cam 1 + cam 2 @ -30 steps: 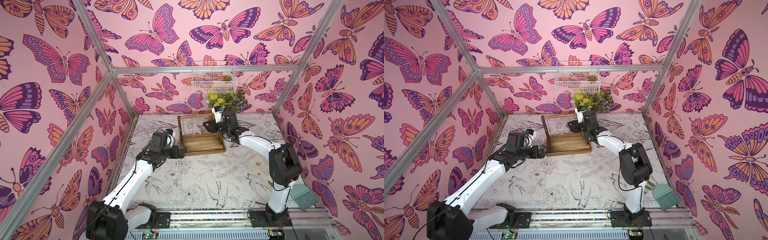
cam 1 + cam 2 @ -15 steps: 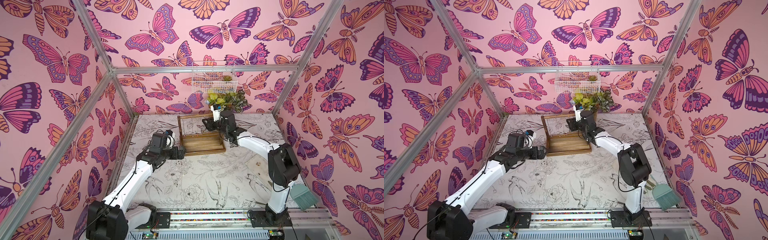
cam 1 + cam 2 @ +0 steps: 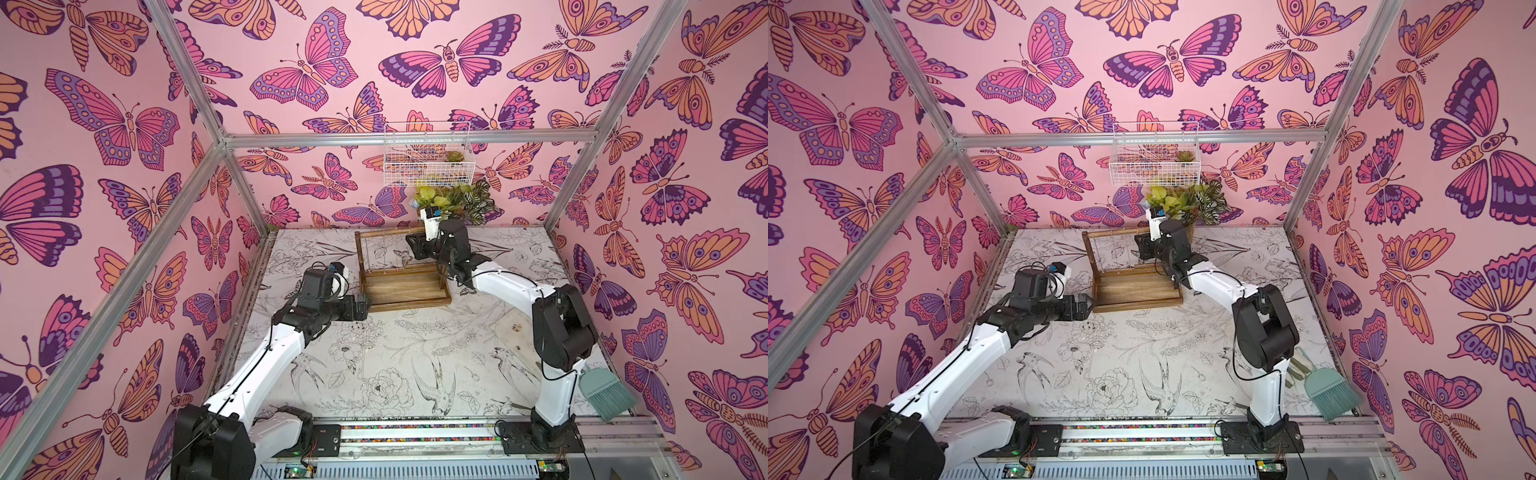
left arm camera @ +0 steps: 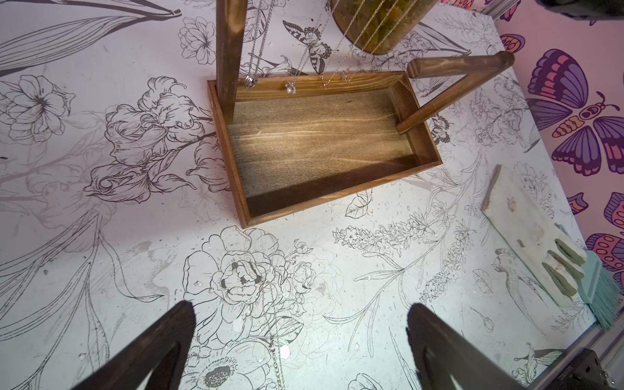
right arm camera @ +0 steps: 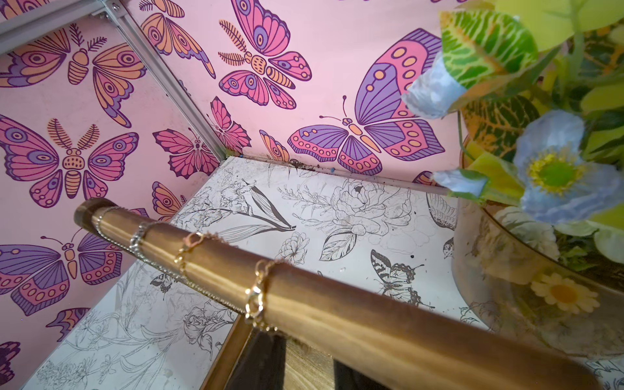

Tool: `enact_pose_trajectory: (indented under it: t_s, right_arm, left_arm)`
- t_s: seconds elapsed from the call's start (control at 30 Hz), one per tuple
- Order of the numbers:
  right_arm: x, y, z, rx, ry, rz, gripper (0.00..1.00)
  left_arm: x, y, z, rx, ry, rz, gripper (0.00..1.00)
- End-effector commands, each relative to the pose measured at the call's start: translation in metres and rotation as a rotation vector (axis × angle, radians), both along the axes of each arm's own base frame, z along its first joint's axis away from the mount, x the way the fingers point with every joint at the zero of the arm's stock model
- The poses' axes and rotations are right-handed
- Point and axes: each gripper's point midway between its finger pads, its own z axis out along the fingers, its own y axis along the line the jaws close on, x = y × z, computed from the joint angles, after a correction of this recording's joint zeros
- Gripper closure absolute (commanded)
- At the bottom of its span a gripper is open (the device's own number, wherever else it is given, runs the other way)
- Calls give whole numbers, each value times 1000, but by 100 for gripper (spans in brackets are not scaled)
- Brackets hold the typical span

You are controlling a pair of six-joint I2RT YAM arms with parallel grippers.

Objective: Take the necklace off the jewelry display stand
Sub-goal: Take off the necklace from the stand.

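Three butterfly walls (image 3: 332, 83) enclose floral-print tabletop (image 3: 395, 353); jewelry display stand (image 3: 399, 291) near back.

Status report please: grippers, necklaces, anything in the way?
Left gripper open, before stand. Right gripper at top bar, grip unclear. Necklaces on bar. Flower pot close behind.

Wire basket (image 3: 415, 176), potted plant (image 3: 463, 201), teal brush (image 3: 606, 392)

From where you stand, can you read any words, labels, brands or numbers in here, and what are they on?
No text here reads clearly.
Dark print on the white camera mount, in a top view: too small to read.
Pale lettering on the black block at the table's edge, in the left wrist view: too blurred to read.
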Motion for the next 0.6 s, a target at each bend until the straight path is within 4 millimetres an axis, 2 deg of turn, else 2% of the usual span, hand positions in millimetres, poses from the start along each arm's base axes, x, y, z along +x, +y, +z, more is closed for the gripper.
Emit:
enact_pose_trajectory:
  t_s: [0.0, 0.37, 0.57]
  right_arm:
    - [2, 8, 20, 31, -43, 4, 77]
    - [-2, 3, 27, 23, -63, -5, 89]
    - [-6, -5, 31, 2, -68, -23, 92]
  left_arm:
    - [-3, 3, 0, -1, -9, 0, 0]
    - [-5, 3, -2, -6, -3, 2, 0]
    - [-5, 3, -3, -8, -1, 4, 0]
